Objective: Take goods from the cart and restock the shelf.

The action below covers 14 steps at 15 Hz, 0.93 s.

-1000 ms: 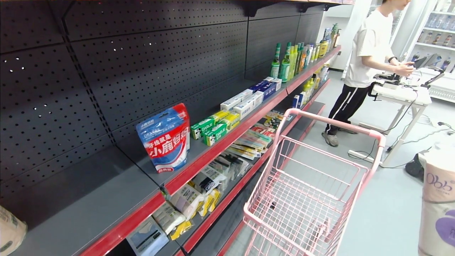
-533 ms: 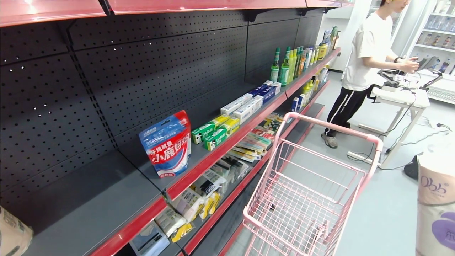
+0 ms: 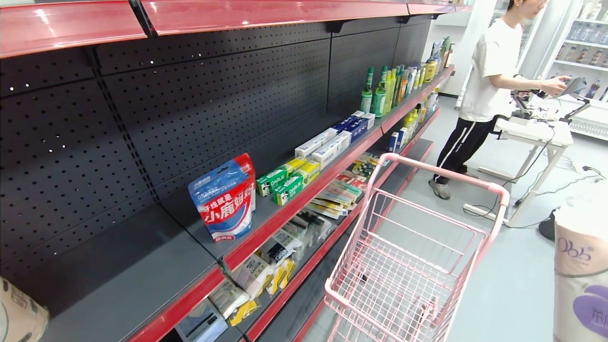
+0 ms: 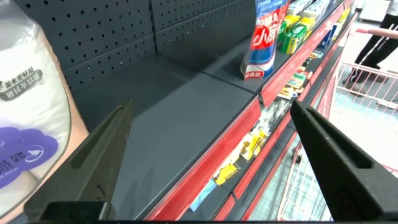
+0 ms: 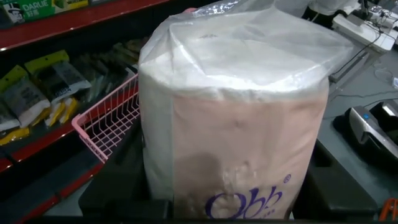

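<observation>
From the head view I see the shelf, its middle board bare at my end, with a blue-and-red pouch standing upright on it, and past that green boxes, white boxes and a row of bottles far along. The pink cart stands in the aisle just beside the shelf's red edge, and I see no goods in its basket. A roll pack rises at the right edge of this view, apart from the cart, and a second roll pack sits in the lower left corner at the near end of the bare board. On the left wrist view my left gripper is spread wide with nothing between its fingers, hanging over the bare board of the shelf; the second roll pack is just outside one finger, and I cannot tell whether they touch. The pouch stands farther along and the cart lies beyond the red edge. On the right wrist view my right gripper clamps the roll pack upright between its dark fingers, with a corner of the cart showing to the left behind it
</observation>
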Tool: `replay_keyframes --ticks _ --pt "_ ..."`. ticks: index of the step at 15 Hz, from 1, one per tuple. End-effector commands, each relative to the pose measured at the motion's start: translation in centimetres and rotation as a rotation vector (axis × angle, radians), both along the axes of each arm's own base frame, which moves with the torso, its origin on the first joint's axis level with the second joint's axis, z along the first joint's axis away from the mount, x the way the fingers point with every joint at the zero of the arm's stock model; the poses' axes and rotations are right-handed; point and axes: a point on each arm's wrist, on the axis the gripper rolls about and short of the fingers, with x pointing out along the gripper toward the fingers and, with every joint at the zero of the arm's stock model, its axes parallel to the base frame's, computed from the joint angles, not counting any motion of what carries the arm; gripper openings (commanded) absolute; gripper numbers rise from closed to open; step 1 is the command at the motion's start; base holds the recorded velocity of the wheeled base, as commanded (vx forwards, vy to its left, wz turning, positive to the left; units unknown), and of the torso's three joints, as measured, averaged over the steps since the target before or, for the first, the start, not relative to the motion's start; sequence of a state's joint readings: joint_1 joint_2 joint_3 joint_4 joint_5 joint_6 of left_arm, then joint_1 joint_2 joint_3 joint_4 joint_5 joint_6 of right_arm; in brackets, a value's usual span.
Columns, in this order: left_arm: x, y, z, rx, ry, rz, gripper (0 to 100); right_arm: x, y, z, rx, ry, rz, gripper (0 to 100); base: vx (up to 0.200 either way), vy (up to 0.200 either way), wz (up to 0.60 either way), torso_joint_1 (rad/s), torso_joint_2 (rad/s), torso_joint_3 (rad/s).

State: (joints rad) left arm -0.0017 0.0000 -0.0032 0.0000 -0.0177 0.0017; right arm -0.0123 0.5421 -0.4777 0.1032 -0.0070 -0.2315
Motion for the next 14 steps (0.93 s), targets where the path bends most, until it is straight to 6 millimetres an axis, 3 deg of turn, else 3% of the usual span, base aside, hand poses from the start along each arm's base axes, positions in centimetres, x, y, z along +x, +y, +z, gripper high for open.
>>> replay_keyframes --ticks 1,6,14 --pt "0.00 0.00 0.00 0.000 0.000 0.001 100 0.11 0.00 -0.25 0.000 0.013 -0.001 0 0.000 0.000 0.00 0.100 -0.17 -0.090" --pt "0.00 0.00 0.00 0.000 0.000 -0.001 100 0.17 -0.01 -0.58 -0.004 0.024 -0.005 0 0.000 0.000 0.00 0.027 -0.06 -0.029" --pt "0.01 0.00 0.00 0.000 0.002 0.001 100 0.54 -0.02 -0.80 -0.017 0.044 0.000 0 0.000 0.000 0.60 0.003 0.00 0.001"
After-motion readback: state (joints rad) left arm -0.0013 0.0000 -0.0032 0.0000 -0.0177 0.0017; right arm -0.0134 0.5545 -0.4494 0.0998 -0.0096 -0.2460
